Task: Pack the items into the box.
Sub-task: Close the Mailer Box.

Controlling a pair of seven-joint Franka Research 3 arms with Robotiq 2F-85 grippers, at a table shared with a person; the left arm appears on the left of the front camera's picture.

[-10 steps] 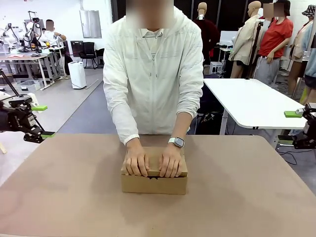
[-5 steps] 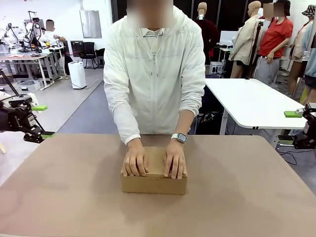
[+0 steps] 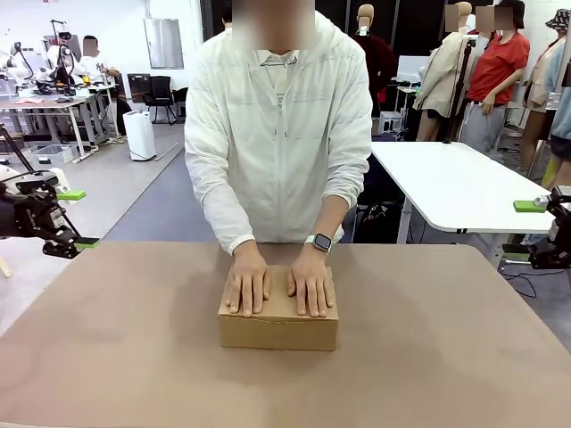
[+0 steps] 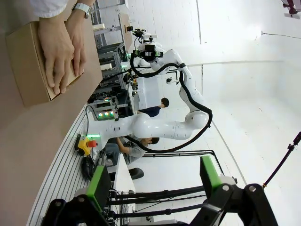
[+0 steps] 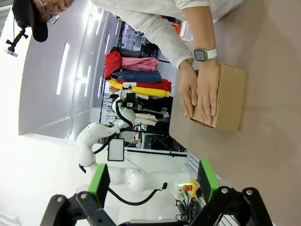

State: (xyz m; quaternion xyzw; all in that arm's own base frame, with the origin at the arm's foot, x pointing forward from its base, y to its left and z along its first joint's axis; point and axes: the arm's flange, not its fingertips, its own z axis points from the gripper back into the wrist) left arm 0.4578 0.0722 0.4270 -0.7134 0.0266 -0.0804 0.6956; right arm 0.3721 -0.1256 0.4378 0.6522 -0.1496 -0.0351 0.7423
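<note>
Both hands (image 3: 278,289) drawn back flat onto the closed lid, box (image 3: 278,323) set mid-table (image 3: 446,357), left pincer (image 3: 77,219) held open far left, right pincer (image 3: 522,232) held open far right.

Box (image 3: 277,328) in middle of table (image 3: 446,357), lid down. Person stands at far side, behind box. Person's two hands side by side flat on box lid: one hand (image 3: 246,287) on left part, other hand (image 3: 310,287) on right part. Left gripper (image 3: 70,219) at left table edge, well apart from box. Right gripper (image 3: 525,230) far right, past table edge, well apart from box.
</note>
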